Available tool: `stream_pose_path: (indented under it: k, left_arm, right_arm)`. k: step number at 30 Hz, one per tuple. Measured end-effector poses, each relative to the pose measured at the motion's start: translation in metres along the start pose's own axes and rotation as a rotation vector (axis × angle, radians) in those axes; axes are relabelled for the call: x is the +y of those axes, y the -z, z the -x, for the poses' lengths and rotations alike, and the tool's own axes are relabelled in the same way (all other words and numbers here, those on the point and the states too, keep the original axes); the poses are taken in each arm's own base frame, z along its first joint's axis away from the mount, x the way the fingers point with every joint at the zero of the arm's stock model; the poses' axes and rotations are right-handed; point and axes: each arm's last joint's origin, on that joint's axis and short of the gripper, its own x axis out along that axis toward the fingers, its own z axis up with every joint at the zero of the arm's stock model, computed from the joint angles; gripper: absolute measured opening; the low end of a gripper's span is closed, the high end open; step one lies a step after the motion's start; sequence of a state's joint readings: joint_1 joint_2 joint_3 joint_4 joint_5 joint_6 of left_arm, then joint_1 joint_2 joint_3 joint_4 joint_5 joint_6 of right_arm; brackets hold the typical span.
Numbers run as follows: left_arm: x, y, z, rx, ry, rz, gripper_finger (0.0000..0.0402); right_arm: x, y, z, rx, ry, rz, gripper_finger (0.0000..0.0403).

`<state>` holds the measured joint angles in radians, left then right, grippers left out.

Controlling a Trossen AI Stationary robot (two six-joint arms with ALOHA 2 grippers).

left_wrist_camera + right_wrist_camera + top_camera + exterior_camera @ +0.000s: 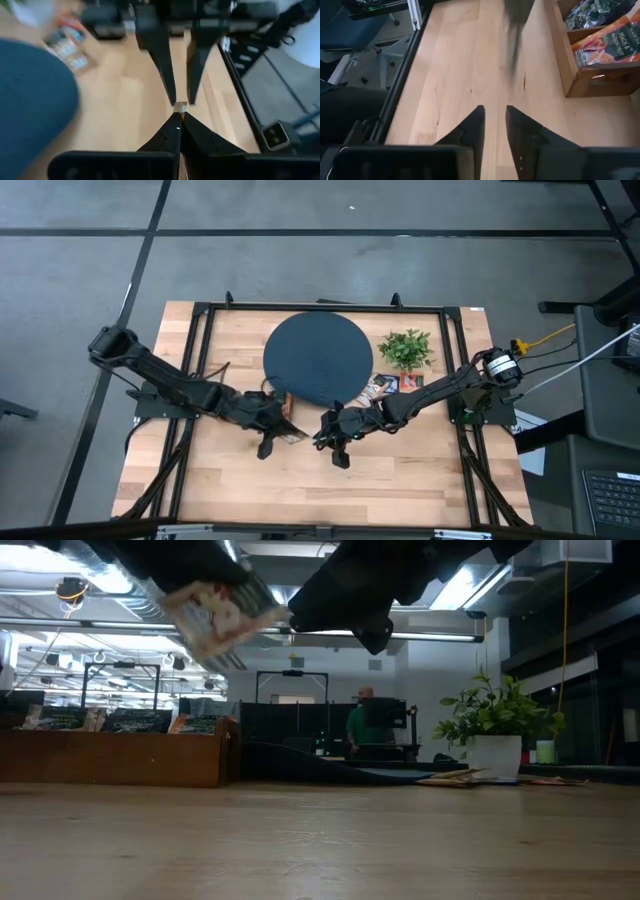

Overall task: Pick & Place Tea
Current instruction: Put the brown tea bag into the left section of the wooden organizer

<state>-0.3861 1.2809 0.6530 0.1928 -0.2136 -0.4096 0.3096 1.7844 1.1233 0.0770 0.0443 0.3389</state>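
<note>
My left gripper [283, 425] hangs over the middle of the table, shut on a pale tea sachet with orange print [215, 615]. My right gripper [495, 117] faces it from the table's right, close by, open with nothing between its fingers; in the left wrist view its two fingers [165, 75] stand on either side of the sachet's far edge. More tea sachets [385, 385] lie flat on the table between the round dark disc [317, 360] and the small plant [405, 348]. My left gripper pinches the sachet between its two fingers, and only the sachet's far edge [180, 106] shows past the fingertips. The fingers come from the table's left, slanting downward. The sachet is tilted and lifted clear of the table.
A wooden box [600, 75] with packed tea sachets [605, 45] stands near the left arm. The potted plant [495, 725] stands at the back right beside the disc. A black frame [200, 315] runs around the tabletop. A person [365, 725] stands far behind the table.
</note>
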Motion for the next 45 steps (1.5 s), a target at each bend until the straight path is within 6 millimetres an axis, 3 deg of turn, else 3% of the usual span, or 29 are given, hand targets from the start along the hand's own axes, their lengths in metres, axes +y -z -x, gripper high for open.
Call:
stream_pose_path:
  k: [8,18,27,40,45]
  left_arm:
    - [-0.009,0.013,0.042,-0.209,-0.074,-0.063,0.0003]
    - [-0.004,0.025,0.07,-0.584,0.036,-0.151,0.0003]
    - [0.004,0.015,0.076,-0.739,0.026,-0.201,0.0003]
    - [0.024,0.007,0.058,-0.781,0.125,-0.198,0.0003]
    - [0.027,0.01,0.051,-0.753,0.107,-0.202,0.0003]
  right_arm:
    - [-0.002,-0.002,0.0,-0.052,0.104,0.009,0.0115]
    - [0.006,-0.031,0.006,-0.365,0.075,0.091,0.0117]
    - [0.004,-0.044,0.01,-0.491,0.062,0.099,0.0117]
    - [-0.008,-0.053,0.013,-0.548,0.05,0.087,0.0117]
    - [-0.008,-0.054,0.013,-0.55,0.054,0.109,0.0076]
